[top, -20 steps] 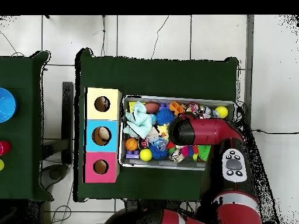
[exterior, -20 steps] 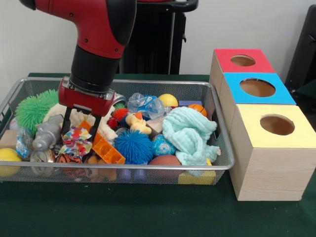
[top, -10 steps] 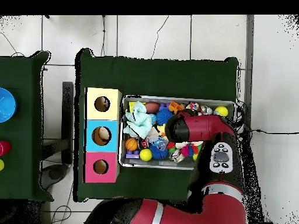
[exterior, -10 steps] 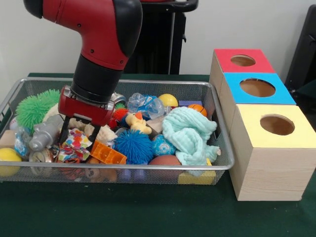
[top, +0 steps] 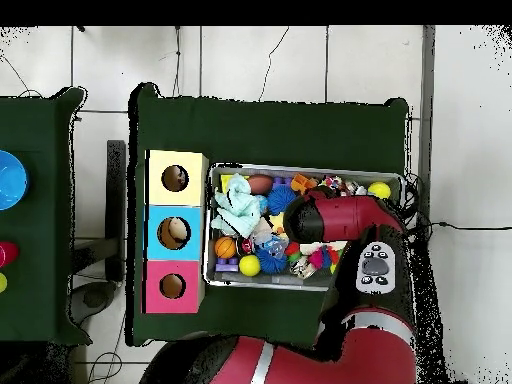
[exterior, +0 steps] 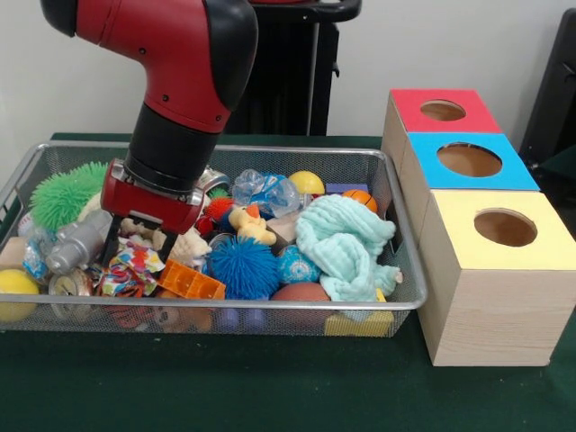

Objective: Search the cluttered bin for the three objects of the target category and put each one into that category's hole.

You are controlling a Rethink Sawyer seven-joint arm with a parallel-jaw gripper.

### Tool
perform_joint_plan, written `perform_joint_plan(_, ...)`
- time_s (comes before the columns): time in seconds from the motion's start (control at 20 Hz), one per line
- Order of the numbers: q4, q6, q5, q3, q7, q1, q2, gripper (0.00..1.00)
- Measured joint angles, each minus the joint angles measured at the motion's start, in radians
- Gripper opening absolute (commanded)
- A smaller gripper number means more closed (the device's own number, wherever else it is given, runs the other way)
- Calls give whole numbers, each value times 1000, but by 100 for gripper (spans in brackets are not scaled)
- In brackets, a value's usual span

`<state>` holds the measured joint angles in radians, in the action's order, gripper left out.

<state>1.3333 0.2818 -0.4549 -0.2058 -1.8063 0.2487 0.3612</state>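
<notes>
Front view: three boxes [exterior: 486, 216]; one bin [exterior: 396, 297]; pincer [exterior: 137, 250] spread over toys.

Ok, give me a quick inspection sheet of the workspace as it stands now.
Surface: green-covered table, empty at its near edge.
Job's things: wire bin full of toys; three boxes with holes, red, blue, yellow.
Clutter: blue spiky ball, green spiky ball, rubber duck, light green cloth, orange block, yellow ball.
Gripper: gripper down among the toys at the bin's left; grip unclear.
Cables: black cables on the floor.
Surroundings: tiled floor, second table.
</notes>
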Motion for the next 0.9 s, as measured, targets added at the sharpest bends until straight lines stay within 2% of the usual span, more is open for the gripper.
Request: perform_joint_plan(0.9,-4,-30,5,-11,0,-2,-17,100)
